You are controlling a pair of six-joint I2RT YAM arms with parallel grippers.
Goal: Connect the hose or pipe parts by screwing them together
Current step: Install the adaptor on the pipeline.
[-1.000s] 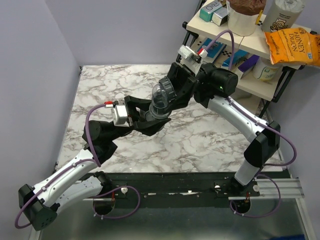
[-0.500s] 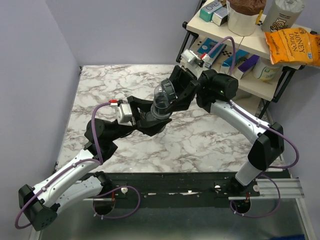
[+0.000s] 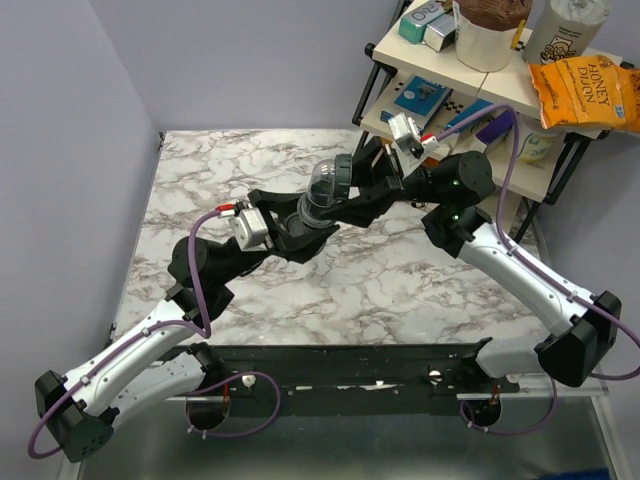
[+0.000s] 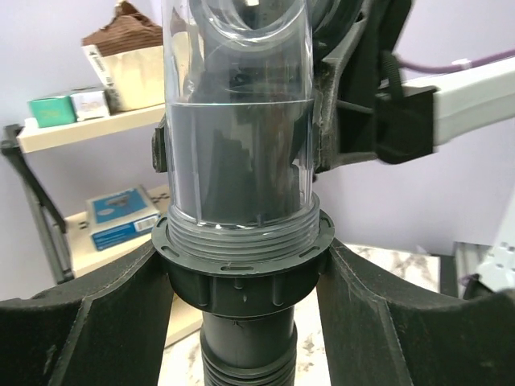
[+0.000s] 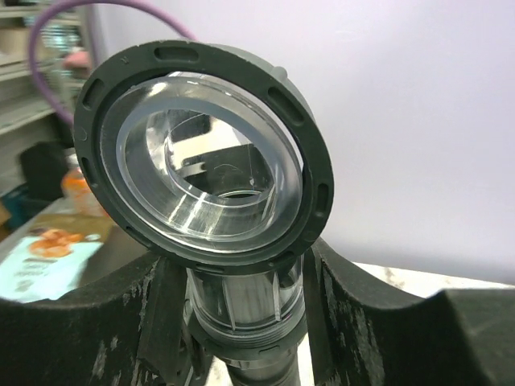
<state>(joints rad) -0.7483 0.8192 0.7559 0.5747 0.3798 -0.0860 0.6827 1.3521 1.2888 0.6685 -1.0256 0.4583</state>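
Fitting [image 3: 322, 188] between both sets of jaws

- "HONEY DIJON" stood in dark letters on the orange snack bag [image 3: 585, 92], lying on the shelf unit [image 3: 440, 62].
- Print on the white tub [image 3: 566, 30] and the blue box [image 3: 420, 96] was too small to read.

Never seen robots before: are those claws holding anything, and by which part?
Left gripper clamps the dark collar nut atop the hose; right gripper clamps the clear pipe piece by its tube, below the ringed mouth.
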